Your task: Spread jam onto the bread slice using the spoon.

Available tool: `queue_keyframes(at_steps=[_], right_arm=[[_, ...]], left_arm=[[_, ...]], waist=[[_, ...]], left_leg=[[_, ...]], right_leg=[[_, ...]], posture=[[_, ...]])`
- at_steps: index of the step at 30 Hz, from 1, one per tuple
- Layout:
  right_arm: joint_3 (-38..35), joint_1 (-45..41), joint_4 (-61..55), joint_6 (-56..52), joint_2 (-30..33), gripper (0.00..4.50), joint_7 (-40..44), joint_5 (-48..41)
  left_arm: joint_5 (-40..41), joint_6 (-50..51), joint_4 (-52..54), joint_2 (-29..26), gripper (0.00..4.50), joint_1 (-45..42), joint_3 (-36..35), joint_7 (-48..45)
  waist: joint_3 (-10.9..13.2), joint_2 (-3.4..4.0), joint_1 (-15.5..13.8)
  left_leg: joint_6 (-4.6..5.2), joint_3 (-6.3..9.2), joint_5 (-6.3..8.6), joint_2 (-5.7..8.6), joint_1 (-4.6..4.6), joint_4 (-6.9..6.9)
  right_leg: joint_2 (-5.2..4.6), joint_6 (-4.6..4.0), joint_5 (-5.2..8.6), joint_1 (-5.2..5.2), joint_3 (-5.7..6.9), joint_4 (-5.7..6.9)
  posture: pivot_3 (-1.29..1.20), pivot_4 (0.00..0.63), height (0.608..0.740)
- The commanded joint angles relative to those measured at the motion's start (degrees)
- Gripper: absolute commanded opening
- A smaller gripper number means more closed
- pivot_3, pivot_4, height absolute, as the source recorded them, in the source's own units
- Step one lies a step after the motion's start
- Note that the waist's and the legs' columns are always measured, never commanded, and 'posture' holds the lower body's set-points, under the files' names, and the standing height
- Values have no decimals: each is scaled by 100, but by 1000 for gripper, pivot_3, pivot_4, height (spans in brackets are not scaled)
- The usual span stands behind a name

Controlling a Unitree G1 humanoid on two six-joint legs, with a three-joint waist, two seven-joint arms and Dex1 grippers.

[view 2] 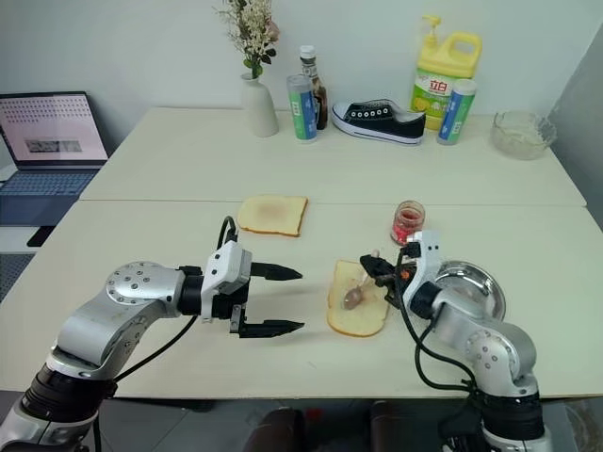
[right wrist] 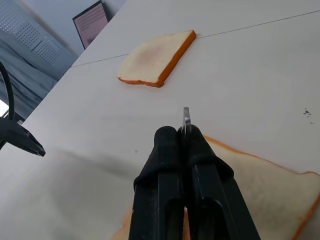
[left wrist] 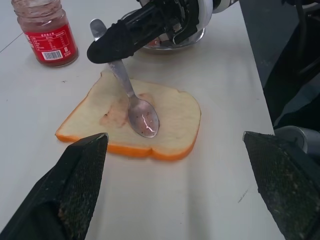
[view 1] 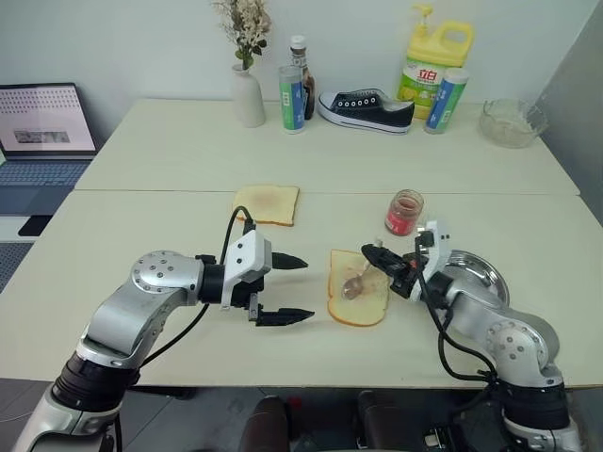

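The bread slice [view 1: 369, 303] lies flat near the table's front edge, between my two grippers, with a faint pink smear of jam [left wrist: 116, 112] on its top. My right gripper [view 1: 370, 252] is shut on the spoon's handle. The spoon [left wrist: 136, 107] slants down from it, and its bowl rests on the bread beside the smear. The jam jar [view 1: 405, 212], clear glass with a red label, stands open just behind the bread, beyond the right gripper. My left gripper [view 1: 296, 289] hovers open just left of the bread, fingers pointing at it, nothing between them.
A second, squarer slice [view 1: 268, 203] lies further back to the left. A round steel dish [view 1: 482, 273] sits under my right forearm. Along the far edge stand a vase [view 1: 249, 94], bottles [view 1: 292, 98], a shoe [view 1: 367, 109], a yellow detergent jug [view 1: 431, 64] and a glass bowl [view 1: 512, 122]. A laptop [view 1: 42, 141] sits at left.
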State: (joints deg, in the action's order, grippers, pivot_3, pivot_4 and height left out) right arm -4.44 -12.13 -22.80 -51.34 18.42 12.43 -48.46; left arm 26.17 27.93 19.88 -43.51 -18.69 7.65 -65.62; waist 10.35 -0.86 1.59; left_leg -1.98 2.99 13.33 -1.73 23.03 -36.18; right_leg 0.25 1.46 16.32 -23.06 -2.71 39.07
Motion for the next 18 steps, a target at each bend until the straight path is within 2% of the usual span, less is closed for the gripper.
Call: queue_keyframes(at_steps=[1, 12, 14, 18], right_arm=[[-380, 134, -66, 119, 283, 28, -96, 263], [-824, 84, -395, -187, 315, 28, -326, -280], [-950, -61, -546, -353, 267, 28, -494, -661], [-1368, -688, -800, -397, -27, 28, -1399, -2394]], left_arm=[[-18, -109, 90, 12, 4500, -74, 7, -28], [-64, -217, -26, 58, 4500, -149, 83, -75], [-68, -232, -50, 76, 4500, -192, 96, -93], [178, 31, -10, 96, 4500, -600, 53, -229]], waist=[[0, 0, -7], [0, 0, -2], [0, 0, -1], [4, -1, 22]], left_leg=[[0, 0, 0, 1, 0, -2], [0, 1, 0, 4, -4, -13], [0, 1, 0, 4, -3, -13], [0, 1, 0, 0, -3, -13]], right_leg=[[-2, 0, 0, 2, 0, 0], [-5, 3, -1, 12, 0, 0], [-5, 3, -1, 12, 1, 0], [0, 3, -1, 10, 0, 2]], posture=[[0, 150, 740], [0, 150, 740], [0, 150, 740], [0, 150, 740]])
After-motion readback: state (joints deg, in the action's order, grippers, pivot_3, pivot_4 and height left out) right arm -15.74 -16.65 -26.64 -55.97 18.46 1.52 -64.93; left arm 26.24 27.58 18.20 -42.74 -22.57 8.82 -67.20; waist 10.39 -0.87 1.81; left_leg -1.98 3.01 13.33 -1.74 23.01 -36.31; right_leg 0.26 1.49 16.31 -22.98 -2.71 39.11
